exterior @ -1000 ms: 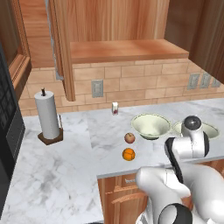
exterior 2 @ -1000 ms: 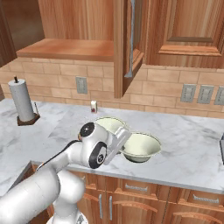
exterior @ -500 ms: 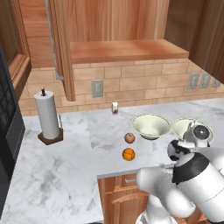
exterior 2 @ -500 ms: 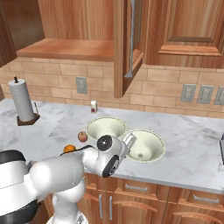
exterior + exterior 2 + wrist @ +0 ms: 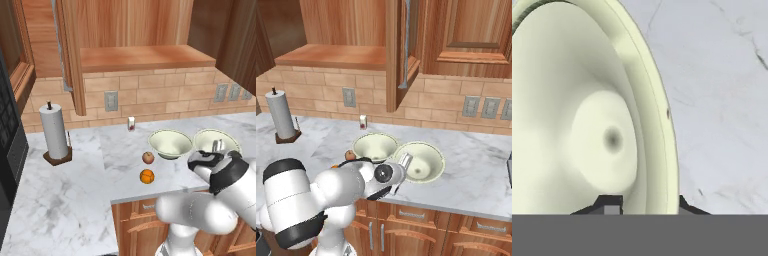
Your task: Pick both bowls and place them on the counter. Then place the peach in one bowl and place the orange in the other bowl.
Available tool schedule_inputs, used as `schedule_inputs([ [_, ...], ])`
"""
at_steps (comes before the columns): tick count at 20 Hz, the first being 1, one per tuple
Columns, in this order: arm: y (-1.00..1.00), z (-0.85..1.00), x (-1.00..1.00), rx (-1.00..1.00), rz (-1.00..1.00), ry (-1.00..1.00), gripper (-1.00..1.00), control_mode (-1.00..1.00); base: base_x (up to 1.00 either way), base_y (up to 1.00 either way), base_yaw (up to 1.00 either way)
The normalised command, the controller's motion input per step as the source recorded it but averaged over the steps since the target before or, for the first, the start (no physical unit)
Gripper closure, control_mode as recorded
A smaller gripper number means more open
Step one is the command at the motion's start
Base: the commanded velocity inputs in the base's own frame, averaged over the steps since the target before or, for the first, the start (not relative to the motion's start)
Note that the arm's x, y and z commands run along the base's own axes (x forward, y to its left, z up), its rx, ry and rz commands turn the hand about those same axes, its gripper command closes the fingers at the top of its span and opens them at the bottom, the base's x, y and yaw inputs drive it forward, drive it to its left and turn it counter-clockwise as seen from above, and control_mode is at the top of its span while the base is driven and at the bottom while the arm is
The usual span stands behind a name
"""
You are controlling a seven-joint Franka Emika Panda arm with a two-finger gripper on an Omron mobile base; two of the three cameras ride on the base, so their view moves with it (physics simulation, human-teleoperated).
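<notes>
Two cream-white bowls sit side by side on the marble counter [image 5: 65, 200]: the left bowl [image 5: 170, 142] [image 5: 374, 146] and the right bowl [image 5: 215, 140] [image 5: 421, 160]. My gripper [image 5: 217, 146] [image 5: 405, 161] straddles the near rim of the right bowl [image 5: 587, 125], one finger inside and one outside. The jaws are slightly open, with a sliver of gap at the inner finger. In front of the left bowl lie the peach [image 5: 148, 158] and, nearer the edge, the orange [image 5: 146, 176]. In the right base view my arm covers most of the orange.
A paper towel holder [image 5: 55, 132] stands at the left, and a small shaker [image 5: 131, 123] sits by the brick backsplash. An open cabinet door [image 5: 67, 50] hangs above the counter beside a wooden shelf [image 5: 145, 57]. A dark appliance [image 5: 10, 150] borders the far left.
My arm has swung down and rightward, and the right bowl now sits tilted toward me beside the left one. The jaws have eased apart on its rim.
</notes>
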Motion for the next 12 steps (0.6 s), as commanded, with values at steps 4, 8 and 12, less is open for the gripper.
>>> schedule_inputs([
  [4, -0.17, 0.04, 0.11, 0.0, 0.07, 0.0, 1.0, -1.0, 0.0, 0.0, 0.0],
  [8, -0.13, 0.1, 0.0, 0.0, 0.03, 0.0, 1.0, -1.0, 0.0, 0.0, 0.0],
  [12, -0.06, 0.1, 0.0, 0.0, 0.0, 0.0, 1.0, -1.0, 0.0, 0.0, 0.0],
])
